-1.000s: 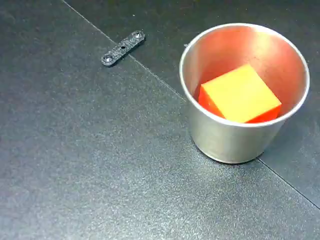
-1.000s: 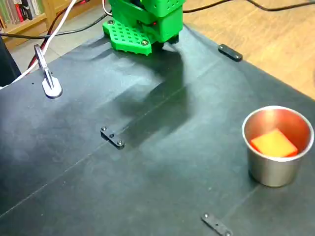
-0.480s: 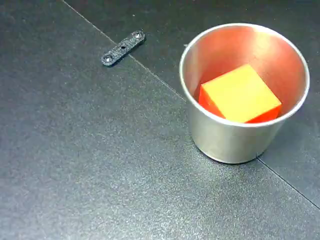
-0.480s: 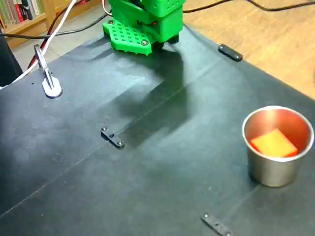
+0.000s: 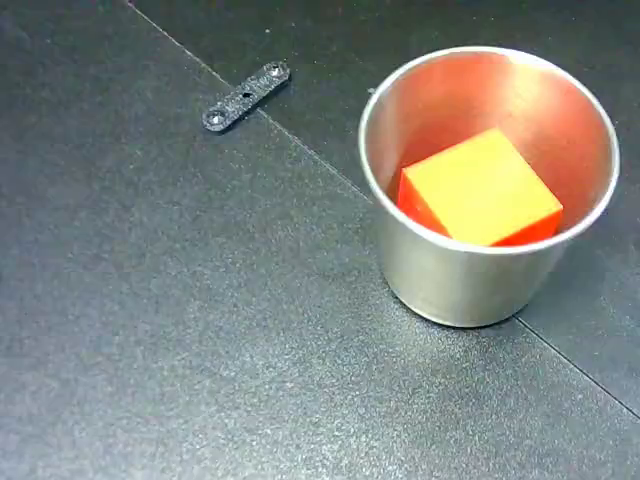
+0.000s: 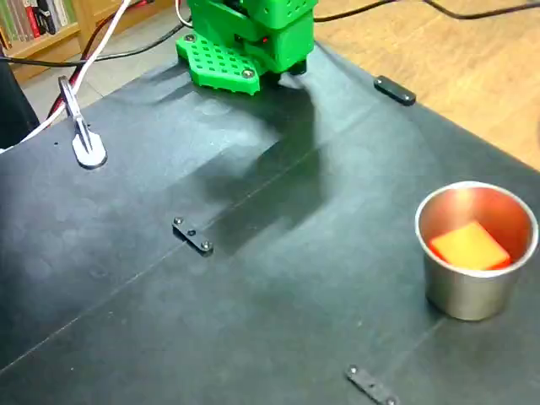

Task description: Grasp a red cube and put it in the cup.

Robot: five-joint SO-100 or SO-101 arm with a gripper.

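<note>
Black table [image 6: 126, 278]: small black bracket [image 5: 246, 96] at left, well apart from the cup [image 5: 470, 285]. Green arm base [image 6: 245, 42] at the far edge; the gripper is out of frame in both fixed views, so its claw state cannot be told. Red cube [image 5: 485, 190] lies inside the cup, tilted against the wall. Placement judged complete; next move likely only retreat to rest.

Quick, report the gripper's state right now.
Gripper: not in view in either fixed view; only the green arm base shows. It holds nothing of the task: the red cube sits inside the cup.
</note>
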